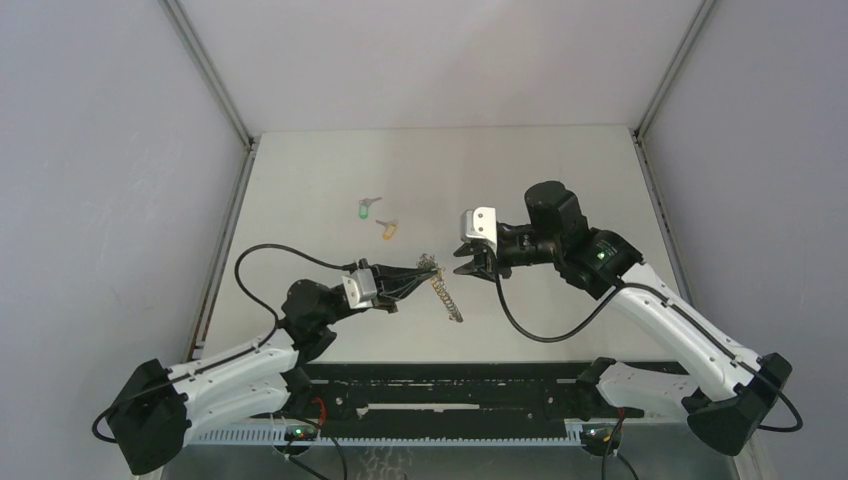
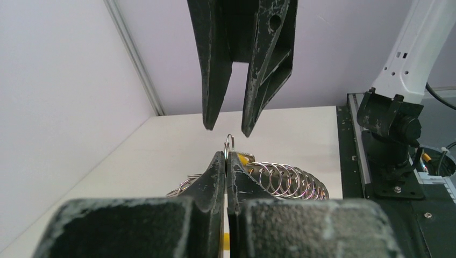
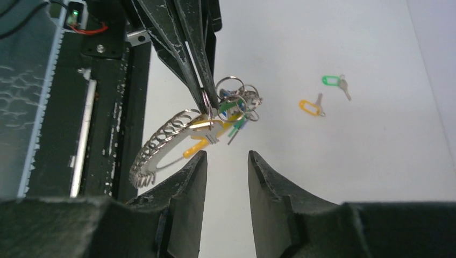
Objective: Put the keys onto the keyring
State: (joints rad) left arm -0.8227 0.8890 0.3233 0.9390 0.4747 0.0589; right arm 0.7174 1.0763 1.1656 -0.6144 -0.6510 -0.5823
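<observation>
A black metal rail with a white toothed strip runs along the near edge of the table. Beyond it, the left gripper has two matte black, scratched, wedge-shaped fingers that are pressed fully together. Their tips pinch one thin wire ring at the top of the keyring. This is a silvery chain of many small split rings that curves down like a spring. A glossy yellow plastic tag, a small bluish piece and some thin green pieces are bunched near the pinched end. The keyring hangs from this grip between the two grippers, over the matte off-white table. Its lower end does not touch the surface. In the right wrist view the left fingers hide part of the ring bunch.

Just beside it, almost tip to tip, the right gripper has the same worn black fingers, parted by a moderate gap. It holds nothing and does not touch the ring.

Farther on the table, well apart from the grippers, lie the orange-tagged key and the green-tagged key. Each is tiny, of silver metal with an oval plastic tag, and they are near one another but not touching. Plain grey walls with metal corner strips close the far side
</observation>
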